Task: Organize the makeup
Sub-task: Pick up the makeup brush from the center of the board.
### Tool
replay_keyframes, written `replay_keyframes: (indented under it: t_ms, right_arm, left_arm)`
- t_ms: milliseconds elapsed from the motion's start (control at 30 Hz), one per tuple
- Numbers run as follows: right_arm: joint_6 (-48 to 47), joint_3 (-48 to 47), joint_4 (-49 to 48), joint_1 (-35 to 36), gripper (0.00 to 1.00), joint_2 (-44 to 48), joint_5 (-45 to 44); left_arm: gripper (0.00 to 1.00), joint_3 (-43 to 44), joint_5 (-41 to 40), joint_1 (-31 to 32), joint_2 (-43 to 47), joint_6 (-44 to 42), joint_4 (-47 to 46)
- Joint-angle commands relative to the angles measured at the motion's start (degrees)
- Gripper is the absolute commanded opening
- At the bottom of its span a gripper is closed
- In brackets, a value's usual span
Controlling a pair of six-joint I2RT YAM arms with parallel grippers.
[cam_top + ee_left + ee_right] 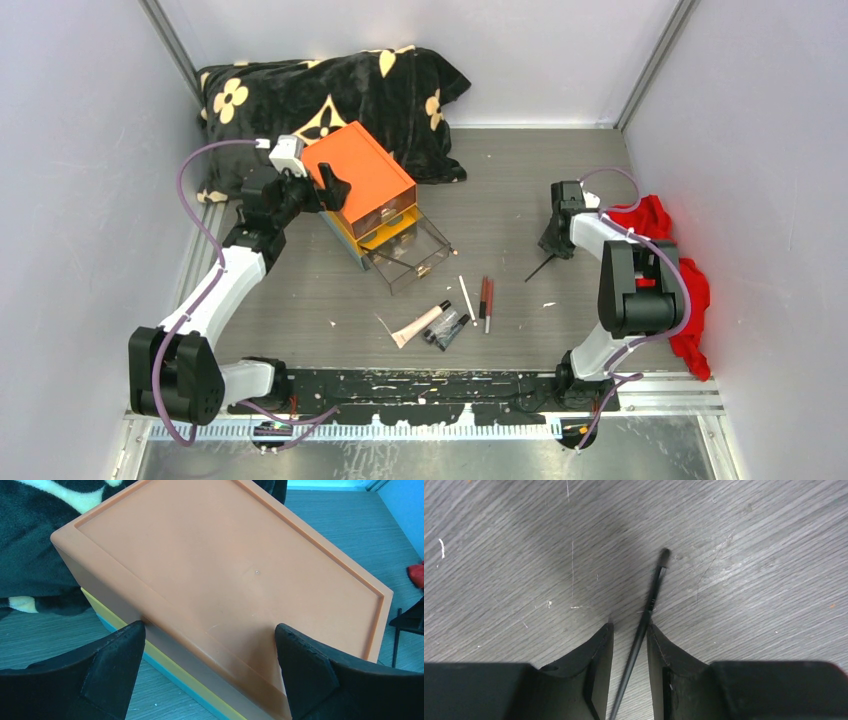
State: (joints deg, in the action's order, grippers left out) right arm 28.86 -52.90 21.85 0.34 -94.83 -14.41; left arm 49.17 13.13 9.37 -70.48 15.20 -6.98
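Observation:
My left gripper (335,190) is open over the near edge of the orange box with clear drawers (362,175); in the left wrist view its fingers (115,660) straddle the box lid (225,570). My right gripper (553,240) is low over the table, its jaws narrowly open around a thin black pencil (649,610), which also shows in the top view (540,268). A pinkish tube (420,324), a black tube (447,329), a white pencil (466,297) and red pencils (486,298) lie at the front middle. The compacts are out of view.
The box's middle clear drawer (410,258) is pulled out toward the front. A black flowered blanket (330,95) lies behind the box. A red cloth (685,285) is bunched against the right wall beside the right arm.

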Motion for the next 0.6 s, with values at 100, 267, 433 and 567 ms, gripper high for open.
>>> replay_keyframes:
  t_ms: [100,267,433,567]
  right_arm:
    - [-0.9,-1.2,-3.2,-0.3,0.36,-1.8,-0.8]
    - [-1.5,-0.1,-3.7,-0.5,0.36,-2.6,-1.7]
    - [-1.8,1.3,-4.3,-1.5,0.34,-3.1,-0.4]
    - [-2.1,2.1,-4.7,-2.3,0.32,-3.1,0.2]
  left_arm:
    - [1.00,-1.7,0.6,0.2,0.6,-0.9,1.9]
    - [1.00,-2.4,0.2,0.2,0.6,-1.1,1.8]
    - [1.00,-2.5,0.0,0.2,1.0,-1.5,2.3]
    - [1.00,-2.8,-0.6,0.2,1.7,-1.8,2.4]
